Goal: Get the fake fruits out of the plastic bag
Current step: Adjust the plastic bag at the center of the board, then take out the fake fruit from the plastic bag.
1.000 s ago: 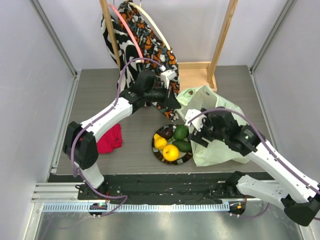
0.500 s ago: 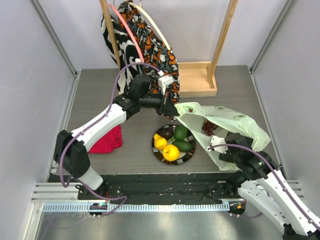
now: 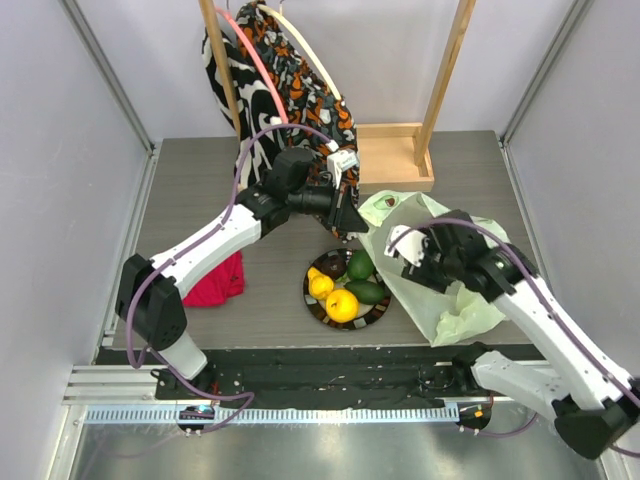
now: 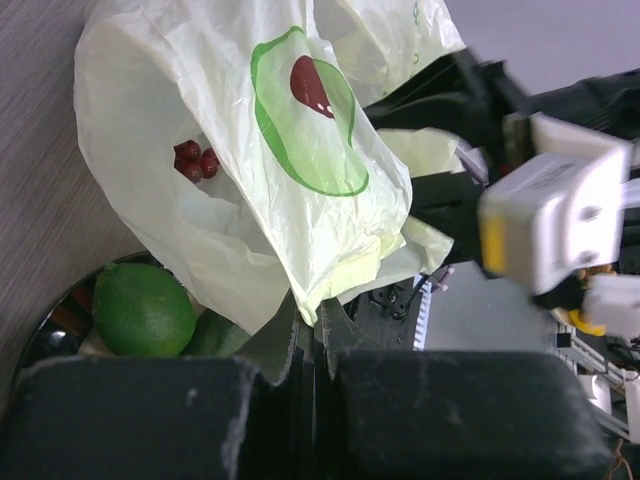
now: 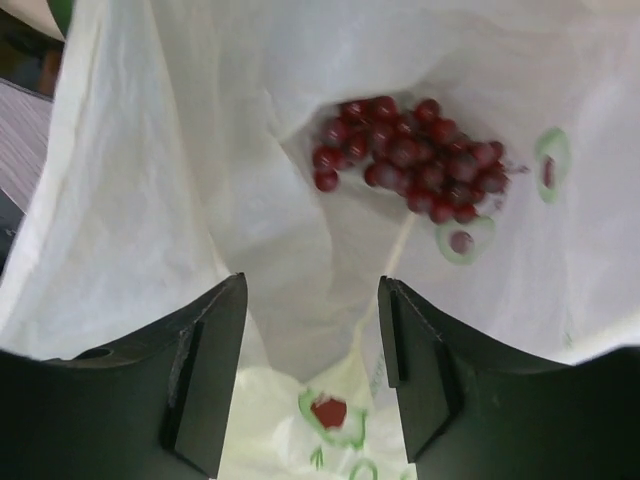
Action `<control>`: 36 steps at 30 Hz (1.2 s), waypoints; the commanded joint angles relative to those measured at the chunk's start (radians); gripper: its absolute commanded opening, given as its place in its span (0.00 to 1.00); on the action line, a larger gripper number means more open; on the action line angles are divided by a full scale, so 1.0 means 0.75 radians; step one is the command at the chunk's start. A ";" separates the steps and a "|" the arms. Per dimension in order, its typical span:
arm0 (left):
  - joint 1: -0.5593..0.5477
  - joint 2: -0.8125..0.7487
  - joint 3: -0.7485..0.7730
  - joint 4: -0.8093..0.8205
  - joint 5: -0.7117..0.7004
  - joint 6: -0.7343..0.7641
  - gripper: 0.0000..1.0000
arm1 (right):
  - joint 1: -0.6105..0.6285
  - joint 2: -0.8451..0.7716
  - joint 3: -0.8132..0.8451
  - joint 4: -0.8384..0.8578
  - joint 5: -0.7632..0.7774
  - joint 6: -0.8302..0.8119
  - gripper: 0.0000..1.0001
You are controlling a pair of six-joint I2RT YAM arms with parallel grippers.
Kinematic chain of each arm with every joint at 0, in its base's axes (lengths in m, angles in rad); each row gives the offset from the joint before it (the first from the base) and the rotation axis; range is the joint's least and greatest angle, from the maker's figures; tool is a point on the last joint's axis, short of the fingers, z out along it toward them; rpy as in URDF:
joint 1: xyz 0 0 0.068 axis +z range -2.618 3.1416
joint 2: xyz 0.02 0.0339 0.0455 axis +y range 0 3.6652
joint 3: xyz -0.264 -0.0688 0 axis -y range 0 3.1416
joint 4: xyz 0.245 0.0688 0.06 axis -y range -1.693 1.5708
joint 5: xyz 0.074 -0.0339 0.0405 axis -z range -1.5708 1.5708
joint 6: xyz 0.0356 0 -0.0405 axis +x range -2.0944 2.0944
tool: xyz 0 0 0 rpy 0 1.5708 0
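Your grey table (image 3: 200,190) carries a dark-rimmed plate (image 3: 316,310) near its front edge. From that plate, you have the red cloth (image 3: 218,280) at 9 o'clock, the plastic bag (image 3: 455,320) at 3 and the wooden stand base (image 3: 385,160) at 1.

1. White shells are covering the long links of the left arm (image 3: 215,240) and right arm (image 3: 545,315), with black housings sitting at the joints.
2. A purple cable (image 3: 262,130) is running along each arm.
3. The left tool (image 4: 312,340) and right tool (image 5: 310,290) are showing matte black, scuffed fingers.
4. A white camera block (image 3: 342,160) is sitting on the left wrist.
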 commanded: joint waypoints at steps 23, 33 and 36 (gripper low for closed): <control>-0.004 0.043 0.082 0.054 -0.005 -0.025 0.00 | -0.345 0.868 -0.071 0.874 0.139 0.218 0.62; -0.004 0.045 0.070 0.036 -0.029 -0.002 0.00 | -0.384 1.010 0.007 0.966 0.123 0.075 0.02; -0.006 0.061 0.093 0.034 -0.048 -0.002 0.00 | -0.386 0.935 0.080 0.827 0.018 0.133 0.01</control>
